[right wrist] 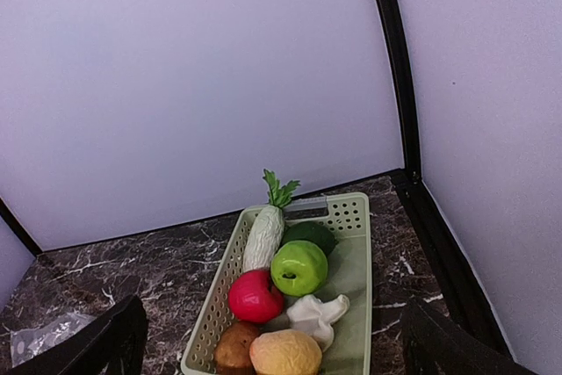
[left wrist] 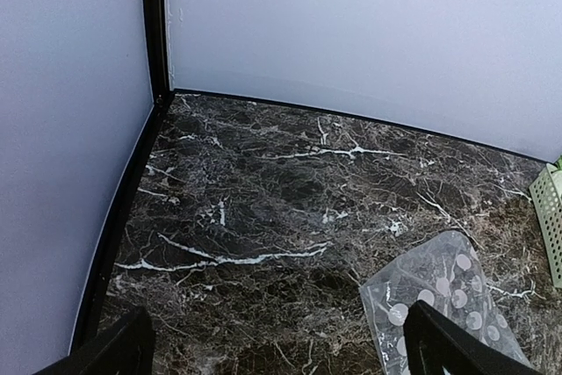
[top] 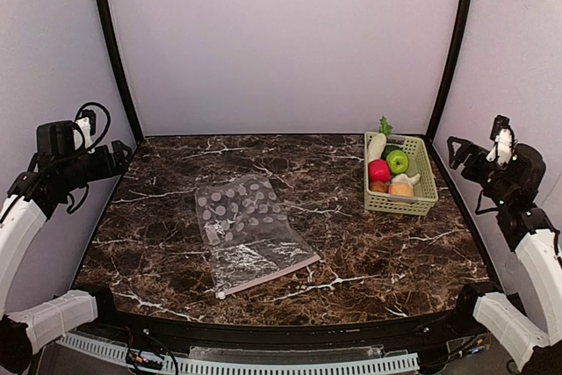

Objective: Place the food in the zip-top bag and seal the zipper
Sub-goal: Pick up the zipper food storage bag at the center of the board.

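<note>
Zip-top bag (top: 253, 233) flat mid-desk (top: 351, 243), dotted half far, zipper (top: 268, 276) nearest – bare marble all round. Food (top: 391, 171) in green basket (top: 427, 173), far-right corner. Left gripper (top: 118, 154) & right gripper (top: 457, 151) – splayed wide, empty, at desk sides.

Behind green apple (right wrist: 299, 267), dark green piece (right wrist: 309, 233) half hidden; zip-top bag (left wrist: 439, 292) cropped below.
</note>
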Action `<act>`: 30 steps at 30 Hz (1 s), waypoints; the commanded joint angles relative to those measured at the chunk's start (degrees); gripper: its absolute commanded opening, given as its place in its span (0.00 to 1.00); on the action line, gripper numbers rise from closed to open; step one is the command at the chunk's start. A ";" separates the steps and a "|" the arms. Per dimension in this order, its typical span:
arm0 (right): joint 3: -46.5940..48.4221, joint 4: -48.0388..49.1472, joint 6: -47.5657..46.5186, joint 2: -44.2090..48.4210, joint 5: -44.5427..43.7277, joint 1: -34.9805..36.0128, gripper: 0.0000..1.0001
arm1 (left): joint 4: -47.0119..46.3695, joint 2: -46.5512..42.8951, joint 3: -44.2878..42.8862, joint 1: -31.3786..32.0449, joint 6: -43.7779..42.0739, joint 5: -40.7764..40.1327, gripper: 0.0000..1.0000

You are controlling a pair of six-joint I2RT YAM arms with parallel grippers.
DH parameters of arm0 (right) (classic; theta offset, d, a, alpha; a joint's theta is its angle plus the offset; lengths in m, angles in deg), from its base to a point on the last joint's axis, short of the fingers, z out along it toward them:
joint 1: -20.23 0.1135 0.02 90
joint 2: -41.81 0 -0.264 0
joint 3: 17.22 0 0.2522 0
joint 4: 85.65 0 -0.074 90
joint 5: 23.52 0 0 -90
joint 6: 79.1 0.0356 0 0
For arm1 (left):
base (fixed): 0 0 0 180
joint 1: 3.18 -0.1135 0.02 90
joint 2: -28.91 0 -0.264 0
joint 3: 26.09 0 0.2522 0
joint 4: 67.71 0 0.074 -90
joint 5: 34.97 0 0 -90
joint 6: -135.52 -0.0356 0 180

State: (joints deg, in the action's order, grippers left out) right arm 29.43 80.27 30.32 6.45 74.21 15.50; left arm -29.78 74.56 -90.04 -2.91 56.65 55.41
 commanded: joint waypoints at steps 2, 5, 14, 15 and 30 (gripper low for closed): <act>3.15 -3.98 0.36 -2.48 5.43 -0.10 0.98 | -2.26 0.34 2.72 -0.10 -0.63 0.45 1.00; 3.71 -4.23 1.08 -3.08 9.81 -0.11 0.99 | -3.07 0.56 2.71 -0.10 -1.45 1.74 1.00; 6.95 -12.63 7.76 -7.10 17.82 4.00 0.91 | -12.67 6.18 -1.68 2.95 -0.09 13.29 0.95; 7.12 -13.68 8.53 -7.42 17.33 7.00 0.90 | -11.99 8.60 -2.81 6.44 -1.32 11.74 0.95; 11.38 -15.30 24.38 -29.76 4.71 48.30 0.75 | -12.29 28.36 -1.04 20.55 5.86 25.29 0.91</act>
State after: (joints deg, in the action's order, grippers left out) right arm 37.91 65.32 50.14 -18.16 82.47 58.88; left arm -42.02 103.15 -95.92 16.79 56.04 73.83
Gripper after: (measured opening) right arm 0.762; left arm 0.921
